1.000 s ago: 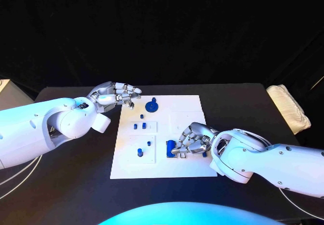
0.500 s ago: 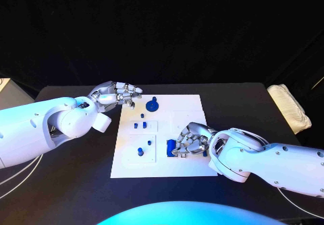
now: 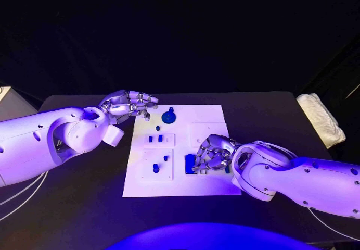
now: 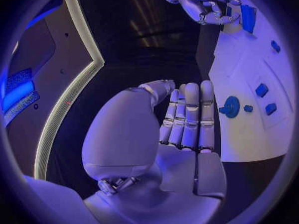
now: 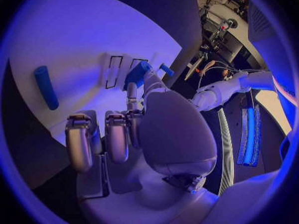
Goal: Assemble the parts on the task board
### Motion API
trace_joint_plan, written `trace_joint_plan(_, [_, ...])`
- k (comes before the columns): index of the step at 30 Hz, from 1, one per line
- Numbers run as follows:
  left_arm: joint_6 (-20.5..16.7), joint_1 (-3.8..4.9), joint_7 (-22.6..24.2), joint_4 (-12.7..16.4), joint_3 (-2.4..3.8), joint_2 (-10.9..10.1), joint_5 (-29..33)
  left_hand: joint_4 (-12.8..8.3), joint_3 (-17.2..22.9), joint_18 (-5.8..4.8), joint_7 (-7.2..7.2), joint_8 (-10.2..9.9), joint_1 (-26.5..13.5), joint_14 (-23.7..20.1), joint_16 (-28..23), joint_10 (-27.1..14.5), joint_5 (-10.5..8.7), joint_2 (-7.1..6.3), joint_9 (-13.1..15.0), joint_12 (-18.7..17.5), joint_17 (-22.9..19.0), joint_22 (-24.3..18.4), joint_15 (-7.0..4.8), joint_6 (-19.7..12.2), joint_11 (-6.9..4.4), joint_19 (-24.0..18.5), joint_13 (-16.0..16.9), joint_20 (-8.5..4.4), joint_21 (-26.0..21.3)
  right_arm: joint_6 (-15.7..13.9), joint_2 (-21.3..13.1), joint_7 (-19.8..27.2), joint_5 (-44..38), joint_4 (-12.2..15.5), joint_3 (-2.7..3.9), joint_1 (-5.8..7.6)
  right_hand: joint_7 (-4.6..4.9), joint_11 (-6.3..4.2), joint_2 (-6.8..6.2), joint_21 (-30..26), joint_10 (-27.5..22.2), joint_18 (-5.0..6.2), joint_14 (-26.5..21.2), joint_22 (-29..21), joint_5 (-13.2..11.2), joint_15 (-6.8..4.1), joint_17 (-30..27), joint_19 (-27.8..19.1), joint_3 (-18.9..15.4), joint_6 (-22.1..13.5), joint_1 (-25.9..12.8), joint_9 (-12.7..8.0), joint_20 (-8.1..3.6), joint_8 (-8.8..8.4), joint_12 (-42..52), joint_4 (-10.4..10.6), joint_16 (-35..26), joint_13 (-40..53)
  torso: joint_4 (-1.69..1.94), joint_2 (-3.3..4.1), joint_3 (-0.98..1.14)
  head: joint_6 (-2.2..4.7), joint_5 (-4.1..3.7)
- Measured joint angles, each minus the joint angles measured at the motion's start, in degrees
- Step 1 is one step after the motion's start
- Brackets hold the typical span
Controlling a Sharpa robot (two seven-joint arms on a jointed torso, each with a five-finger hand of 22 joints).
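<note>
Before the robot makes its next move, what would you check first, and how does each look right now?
1. Right hand over the task board: ok; it is at a blue part near the board's near edge.
2. Right hand's hold on that part: cannot tell; its curled fingers hide the contact.
3. Left hand clear of the work: ok; it sits at the board's far left corner, holding nothing.
4. Round blue part seated on the board: cannot tell.
5. Loose blue cylinder lying on the board, apart from the right hand: ok.

Black table (image 3: 82, 208) w/ white padded bundle (image 3: 321, 119) at its right edge, pale box (image 3: 11, 103) far left
</note>
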Motion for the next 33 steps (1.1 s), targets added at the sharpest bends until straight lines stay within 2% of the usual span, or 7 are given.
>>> trace_joint_plan(8, [0.0, 0.00, -0.1, -0.1, 0.00, 0.0, 0.1, 0.0, 0.0, 0.00, 0.00, 0.0, 0.0, 0.0, 0.0, 0.0, 0.00, 0.00, 0.0, 0.0, 0.0, 0.0, 0.00, 0.0, 0.00, 0.0, 0.0, 0.00, 0.0, 0.0, -0.5, -0.2, -0.7, 0.2, -0.14, -0.18, 0.00, 0.00, -0.63, 0.0, 0.0, 0.01, -0.2, 0.0, 0.0, -0.20, 0.0, -0.1, 0.9, 0.0, 1.4, -0.2, -0.31, 0.00, 0.1, -0.1, 0.0, 0.0, 0.02, -0.03, 0.01, 0.20, 0.08])
trace_joint_plan(13, [0.0, 0.00, -0.1, -0.1, 0.00, -0.1, 0.2, 0.0, 0.0, 0.00, 0.00, 0.0, 0.0, 0.0, 0.0, 0.0, 0.00, 0.00, 0.0, 0.0, 0.0, -0.1, 0.00, 0.0, 0.00, 0.0, 0.0, 0.00, 0.0, 0.1, -0.5, 0.0, -0.7, 0.2, -0.12, -0.16, 0.00, 0.00, -0.36, 0.0, 0.0, 0.01, -0.2, 0.0, 0.0, -0.20, 0.0, 0.0, 1.0, 0.0, 1.8, -0.2, -0.40, 0.00, 0.1, -0.1, 0.0, 0.0, 0.04, -0.01, 0.04, 0.34, 0.10])
trace_joint_plan(19, [0.0, 0.01, -0.1, -0.2, 0.00, -0.1, 0.2, 0.0, 0.0, 0.00, 0.11, 0.0, 0.0, 0.0, 0.0, 0.0, 0.00, 0.00, 0.0, 0.2, 0.0, -0.1, 0.00, -0.1, 0.00, 0.0, 0.0, 0.00, 0.0, 0.1, -0.5, 0.2, -0.5, 0.2, -0.13, -0.16, 0.00, 0.00, -0.79, 0.0, 0.0, 0.01, -0.2, 0.0, 0.0, -0.20, 0.0, 0.0, 1.2, 0.0, 1.3, -0.3, -0.40, 0.00, 0.1, 0.1, 0.0, 0.0, 0.04, 0.04, 0.04, 0.38, 0.08])
trace_joint_plan(25, [0.0, 0.01, -0.1, -0.2, 0.00, 0.0, 0.2, 0.0, 0.0, 0.00, 0.20, 0.0, 0.0, 0.0, 0.0, 0.0, 0.00, 0.00, 0.0, 0.2, 0.0, 0.0, 0.00, -0.2, 0.00, 0.0, 0.0, 0.00, 0.0, -0.2, -0.5, 0.5, -0.3, 0.2, -0.16, -0.17, 0.20, 0.00, -1.96, 0.0, 0.0, 0.00, -0.2, 0.0, 0.0, -0.20, 0.0, 0.0, 1.2, 0.2, -0.5, -0.4, -0.40, 0.00, 0.1, 0.4, 0.0, 0.0, 0.03, 0.08, 0.03, 0.39, 0.07])
trace_joint_plan(33, [0.0, 0.01, -0.2, -0.3, 0.00, 0.1, 0.2, 0.0, 0.0, 0.00, 0.20, 0.0, 0.0, 0.0, 0.0, 0.0, 0.00, 0.00, 0.0, 0.2, 0.0, 0.0, 0.00, -0.2, 0.00, 0.0, 0.0, 0.00, 0.0, -0.4, 0.2, 0.7, -0.1, -0.2, -0.16, -0.34, 0.08, 0.01, -1.73, 0.0, 0.0, 0.01, -0.2, 0.0, 0.0, -0.20, 0.0, 0.0, 1.2, 0.3, -1.0, -0.4, -0.40, 0.00, 0.1, 0.4, 0.0, 0.0, 0.03, 0.09, 0.04, 0.19, 0.03])
